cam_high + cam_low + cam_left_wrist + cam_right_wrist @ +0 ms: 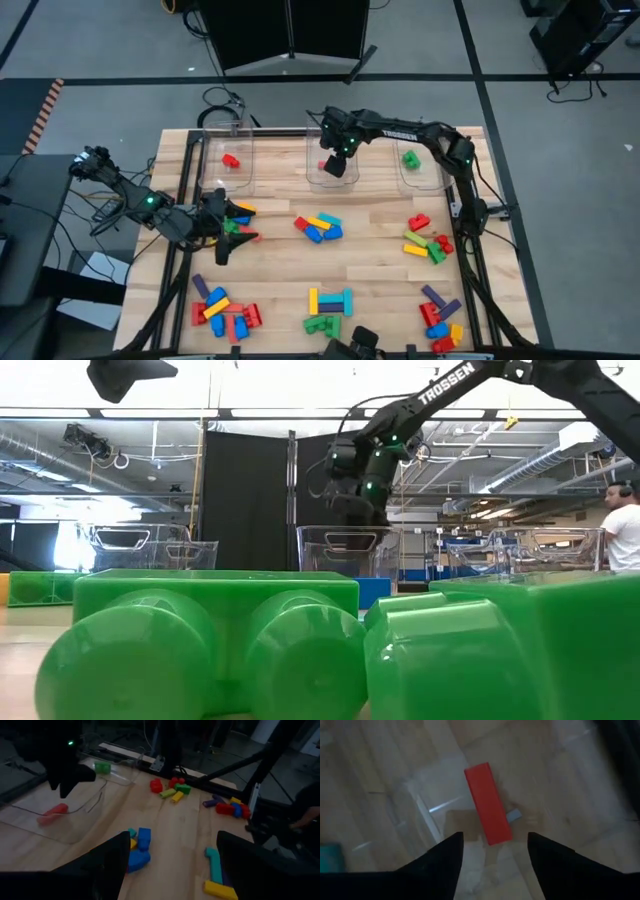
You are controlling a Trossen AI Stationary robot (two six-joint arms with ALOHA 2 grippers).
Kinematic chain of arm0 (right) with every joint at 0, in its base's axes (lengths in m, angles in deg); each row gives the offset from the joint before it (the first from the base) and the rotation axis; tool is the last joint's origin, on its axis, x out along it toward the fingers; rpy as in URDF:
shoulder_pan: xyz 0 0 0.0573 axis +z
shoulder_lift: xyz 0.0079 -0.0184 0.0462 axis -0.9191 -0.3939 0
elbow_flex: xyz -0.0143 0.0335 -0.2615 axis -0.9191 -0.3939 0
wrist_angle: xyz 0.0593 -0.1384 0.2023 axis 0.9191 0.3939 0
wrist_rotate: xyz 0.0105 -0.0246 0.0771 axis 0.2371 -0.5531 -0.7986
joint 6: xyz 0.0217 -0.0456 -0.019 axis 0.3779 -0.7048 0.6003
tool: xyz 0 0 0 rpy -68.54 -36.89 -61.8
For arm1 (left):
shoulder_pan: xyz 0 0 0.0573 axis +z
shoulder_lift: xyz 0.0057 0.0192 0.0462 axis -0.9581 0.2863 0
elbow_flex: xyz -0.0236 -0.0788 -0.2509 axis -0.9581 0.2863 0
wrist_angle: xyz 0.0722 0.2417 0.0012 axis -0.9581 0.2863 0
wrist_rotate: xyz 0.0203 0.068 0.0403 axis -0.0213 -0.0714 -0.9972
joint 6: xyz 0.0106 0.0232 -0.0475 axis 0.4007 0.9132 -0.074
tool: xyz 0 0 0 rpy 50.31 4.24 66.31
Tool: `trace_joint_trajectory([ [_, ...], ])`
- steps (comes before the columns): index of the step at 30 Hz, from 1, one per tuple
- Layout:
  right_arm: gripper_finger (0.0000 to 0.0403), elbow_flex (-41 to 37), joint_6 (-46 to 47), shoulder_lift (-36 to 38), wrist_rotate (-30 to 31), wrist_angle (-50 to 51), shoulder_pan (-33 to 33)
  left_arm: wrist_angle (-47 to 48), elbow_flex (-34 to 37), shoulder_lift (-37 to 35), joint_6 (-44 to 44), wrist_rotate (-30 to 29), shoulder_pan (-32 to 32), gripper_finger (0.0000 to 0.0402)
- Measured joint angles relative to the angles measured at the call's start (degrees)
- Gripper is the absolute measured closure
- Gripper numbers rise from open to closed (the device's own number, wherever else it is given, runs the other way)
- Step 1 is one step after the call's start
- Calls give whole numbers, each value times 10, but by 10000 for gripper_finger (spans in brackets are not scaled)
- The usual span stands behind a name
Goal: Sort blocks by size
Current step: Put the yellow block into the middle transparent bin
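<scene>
Light wooden table (370, 255) with three clear bins (228, 158) and scattered clusters of coloured blocks (320, 227).

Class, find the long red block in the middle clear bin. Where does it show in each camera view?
High view: long red block, a red sliver beside the right hand, inside the middle bin.
Low view: cannot be made out.
Left wrist view: lying in the clear bin, beneath the right hand.
Right wrist view: just beyond the hand's open fingers.
Shared landmark: the middle bin.
</scene>
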Motion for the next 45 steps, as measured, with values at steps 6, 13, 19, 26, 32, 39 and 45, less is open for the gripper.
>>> trace_joint_trajectory([
  [6, 165, 0, 13, 50, 0, 17, 0, -10, 0, -1, -1, -30, 0, 109],
  [13, 182, 0, 90, 133, 1, 69, 5, 14, 0, -1, 1, -36, 0, 140],
  [19, 206, -46, 143, 230, 6, 84, 40, 36, 0, -6, -1, -44, 0, 156],
  [26, 229, -281, 250, 421, 38, -76, 137, 37, 0, -11, -14, -35, 0, 158],
  [32, 235, -433, 382, 565, 68, -168, 241, 39, 0, -11, 1, 17, 27, 158],
  [39, 245, -492, 444, 653, 189, -158, 347, 72, -1, 29, -2, 96, 76, 158],
  [45, 250, -498, 447, 677, 239, -157, 378, 72, -29, 130, -55, 149, 110, 158],
])
